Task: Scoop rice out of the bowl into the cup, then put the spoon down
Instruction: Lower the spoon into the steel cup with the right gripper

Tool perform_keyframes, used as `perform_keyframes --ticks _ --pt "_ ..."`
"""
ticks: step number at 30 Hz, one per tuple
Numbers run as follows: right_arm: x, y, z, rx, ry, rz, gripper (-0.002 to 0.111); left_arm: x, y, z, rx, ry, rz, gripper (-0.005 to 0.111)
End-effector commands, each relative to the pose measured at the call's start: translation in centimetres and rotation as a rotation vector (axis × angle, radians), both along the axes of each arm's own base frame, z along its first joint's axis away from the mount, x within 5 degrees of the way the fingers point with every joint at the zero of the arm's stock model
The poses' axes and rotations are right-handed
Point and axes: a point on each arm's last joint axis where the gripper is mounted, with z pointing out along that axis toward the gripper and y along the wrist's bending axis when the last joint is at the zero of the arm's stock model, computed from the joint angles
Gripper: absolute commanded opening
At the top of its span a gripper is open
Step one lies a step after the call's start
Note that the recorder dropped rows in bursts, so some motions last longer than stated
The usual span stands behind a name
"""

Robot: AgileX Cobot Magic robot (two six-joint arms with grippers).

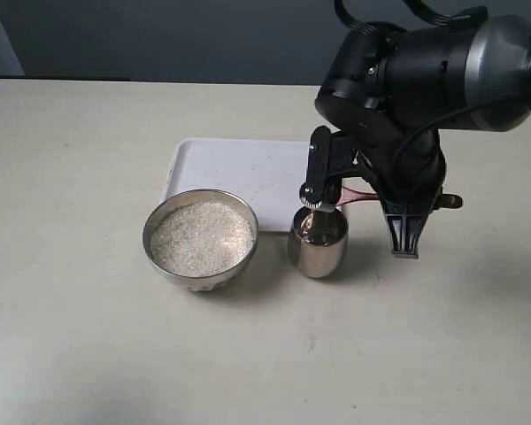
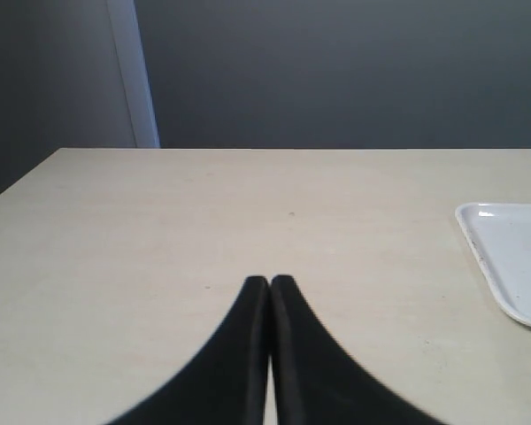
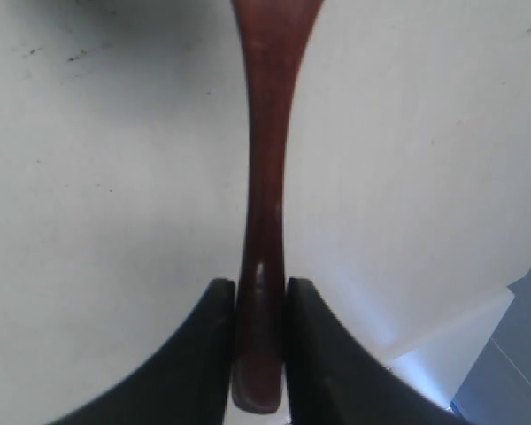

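Observation:
The metal bowl (image 1: 156, 254) holds a mound of white rice (image 1: 201, 237) in the middle of the table. To its right stands the steel cup (image 1: 319, 248). My right gripper (image 1: 378, 197) (image 3: 260, 285) is shut on the end of the dark red-brown spoon (image 1: 357, 196) (image 3: 265, 159). The handle runs left from the jaws, and the spoon's head sits at the cup's mouth. In the right wrist view the spoon's head is cut off at the frame edge. My left gripper (image 2: 270, 282) is shut and empty, high over bare table.
A white tray (image 1: 239, 164) (image 2: 513, 257) lies flat behind the bowl and cup. The right arm's bulky black body hangs above the cup's right side. A dark wall runs behind the table's far edge.

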Motion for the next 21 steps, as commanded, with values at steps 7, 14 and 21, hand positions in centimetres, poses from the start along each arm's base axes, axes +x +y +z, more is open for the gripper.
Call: perform_keyframes --ticks 7,14,21 --pt "-0.8 -1.3 -1.6 -0.074 0.022 0.009 -0.001 0.0 0.0 -0.1 -0.003 0.001 -0.003 0.001" --pt "-0.8 -1.3 -1.2 -0.068 0.000 0.001 -0.001 0.0 0.0 -0.1 -0.003 0.001 -0.003 0.001" --pt "-1.4 -0.4 -1.0 -0.100 -0.039 0.076 -0.001 0.0 0.0 -0.1 -0.003 0.001 -0.003 0.001"
